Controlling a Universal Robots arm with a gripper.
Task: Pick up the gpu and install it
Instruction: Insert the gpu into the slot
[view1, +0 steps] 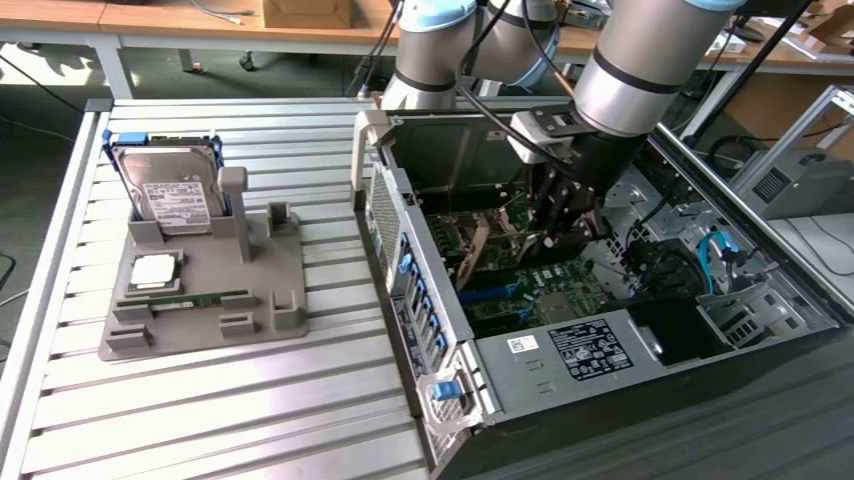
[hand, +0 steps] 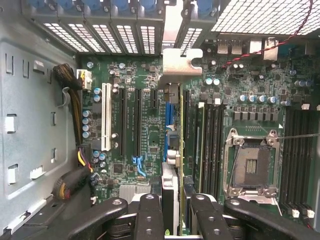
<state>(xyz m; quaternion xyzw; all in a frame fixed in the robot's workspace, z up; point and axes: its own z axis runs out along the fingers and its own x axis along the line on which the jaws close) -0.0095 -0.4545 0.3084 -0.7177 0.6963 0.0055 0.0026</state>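
Observation:
In the wrist view the gpu (hand: 170, 186) stands edge-on between my two black fingers (hand: 150, 216), and my gripper (hand: 174, 222) is shut on it. Its metal end bracket (hand: 181, 63) is still short of the case's rear slot covers (hand: 125, 35). The card hangs over the motherboard (hand: 150, 130), in line with a blue slot (hand: 169, 116) beside the black expansion slots. Whether its edge sits in the slot I cannot tell. In the exterior view my gripper (view1: 555, 238) reaches down into the open computer case (view1: 441, 330), above the motherboard (view1: 534, 285).
A grey fixture (view1: 200, 290) on the slatted table at the exterior view's left holds a silver hard drive (view1: 171, 195), a processor (view1: 154, 270) and a green memory stick (view1: 187, 300). Inside the case are an open CPU socket (hand: 250, 167), memory slots (hand: 212, 140) and a cable bundle (hand: 75, 100).

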